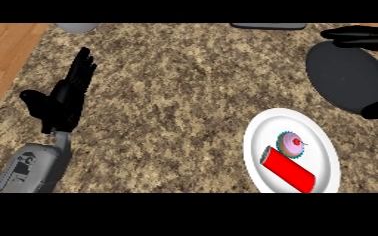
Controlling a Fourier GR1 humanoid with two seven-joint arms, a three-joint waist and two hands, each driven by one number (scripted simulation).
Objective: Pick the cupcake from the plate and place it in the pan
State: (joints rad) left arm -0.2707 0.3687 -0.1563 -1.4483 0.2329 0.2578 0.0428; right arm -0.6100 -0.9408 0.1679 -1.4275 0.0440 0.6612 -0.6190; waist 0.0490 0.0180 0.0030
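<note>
The cupcake (292,144), with pink frosting and a red cherry, sits on the white plate (258,130) at the lower right. The dark round pan (341,75) lies beyond the plate, near the right edge. My left hand (63,102) rests open at the far left with its fingers up, far from both. My right hand (356,34) shows only partly at the upper right edge, just beyond the pan. Its fingers stretch leftward and hold nothing.
A red cylinder (289,170) lies on the plate right beside the cupcake. A grey rounded object (77,27) and a dark flat one (269,26) stand at the counter's far edge. The counter's left edge (22,75) borders wood. A black part (370,111) of my right hand shows at the pan's near side.
</note>
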